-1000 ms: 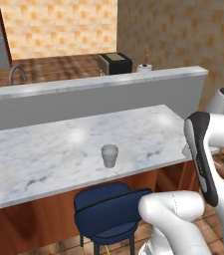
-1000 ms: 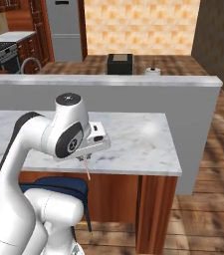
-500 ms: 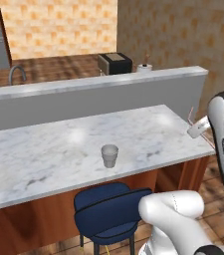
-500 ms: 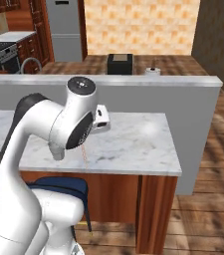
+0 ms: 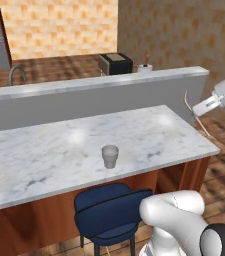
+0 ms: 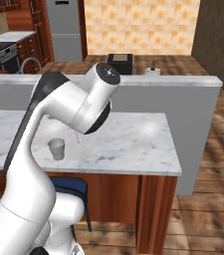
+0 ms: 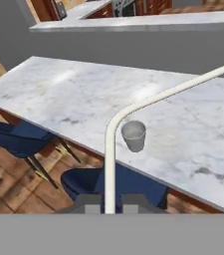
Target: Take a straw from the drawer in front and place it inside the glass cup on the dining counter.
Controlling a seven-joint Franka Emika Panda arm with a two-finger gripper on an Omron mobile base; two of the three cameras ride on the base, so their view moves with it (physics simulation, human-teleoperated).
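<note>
Carry phase. The gripper is clamped on the bent straw near its middle, lifting it above the dining counter. The glass cup stands upright and empty near the counter's front edge, awaiting insertion.

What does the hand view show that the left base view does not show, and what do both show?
Hand view alone: the hand shut on the straw, whose bend and length beyond the fingers are clear, and two blue chairs under the counter edge.

Left base view alone: the black appliance behind the raised grey ledge, the faucet, and the orange tiled wall.

Both: the glass cup standing upright on the dining counter, with the straw not yet in it.
</note>
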